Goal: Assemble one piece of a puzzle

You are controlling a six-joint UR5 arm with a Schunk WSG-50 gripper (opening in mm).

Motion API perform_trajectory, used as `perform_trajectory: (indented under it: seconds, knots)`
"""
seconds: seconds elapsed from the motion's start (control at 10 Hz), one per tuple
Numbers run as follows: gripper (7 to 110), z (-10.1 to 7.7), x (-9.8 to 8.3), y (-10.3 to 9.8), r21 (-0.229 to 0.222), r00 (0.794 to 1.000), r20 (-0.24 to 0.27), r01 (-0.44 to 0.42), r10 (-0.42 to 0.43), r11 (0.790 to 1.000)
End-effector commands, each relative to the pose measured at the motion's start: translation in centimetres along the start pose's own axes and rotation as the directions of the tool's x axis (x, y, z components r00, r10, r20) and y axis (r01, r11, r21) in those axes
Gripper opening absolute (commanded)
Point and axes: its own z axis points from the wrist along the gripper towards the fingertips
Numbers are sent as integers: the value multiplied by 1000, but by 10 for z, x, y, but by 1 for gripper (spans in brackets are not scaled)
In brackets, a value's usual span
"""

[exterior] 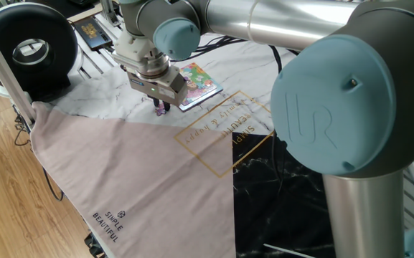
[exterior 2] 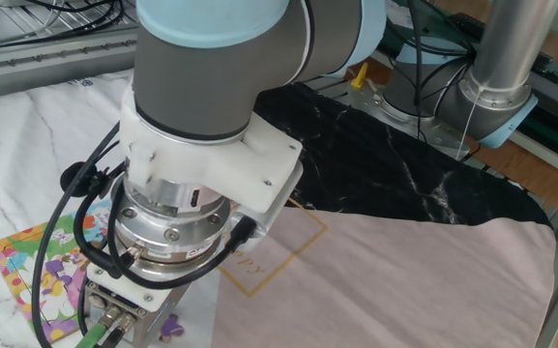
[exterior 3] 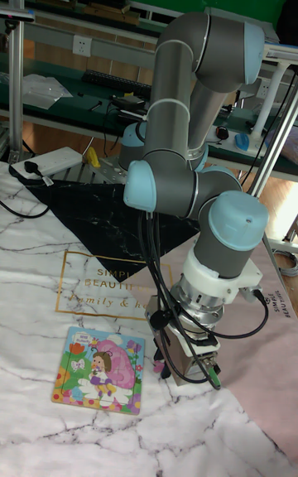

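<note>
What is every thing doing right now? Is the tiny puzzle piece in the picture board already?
piece: not in the board, down between the gripper's fingertips beside the board's edge.
puzzle: lying flat on the marble cloth, untouched.
gripper: pointing down at the piece; whether it pinches it cannot be told.
pink cloth: spread flat beside the marble cloth.

Robotics lab: UR5 arm (exterior 3: pixel 190 104) on cloth-covered bench, alu frame posts (exterior 3: pixel 15 38), cables, wall sockets (exterior 3: pixel 81 45) behind.

"SIMPLE BEAUTIFUL" on pink cloth (exterior: pixel 120 179), "UR" on arm joint cap (exterior: pixel 339 100)
</note>
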Motion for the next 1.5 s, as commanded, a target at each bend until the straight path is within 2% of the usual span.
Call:
perform_trajectory:
  seconds: [0.0,0.2,0.3,0.4,0.6,0.7,0.9,1.0,1.2,1.4]
  knots:
    - [22,-1,0,-1,3,1000,5,-11,11,1000]
    - [22,-19,9,3,-24,998,-57,-34,33,999]
    - [7,-23,6,4,-30,997,-58,-56,54,998]
    - [7,-21,2,2,-26,997,-33,-67,66,997]
    - [7,-24,6,3,-29,997,-35,-67,66,997]
    - [7,-29,14,4,-25,997,-37,-73,72,997]
    - [7,-39,31,11,-13,989,-37,-143,142,990]
    - [7,-39,48,12,11,982,-59,-179,179,984]
    - [7,-43,69,23,12,972,-66,-224,224,975]
    - [7,-47,91,29,28,962,-98,-255,256,967]
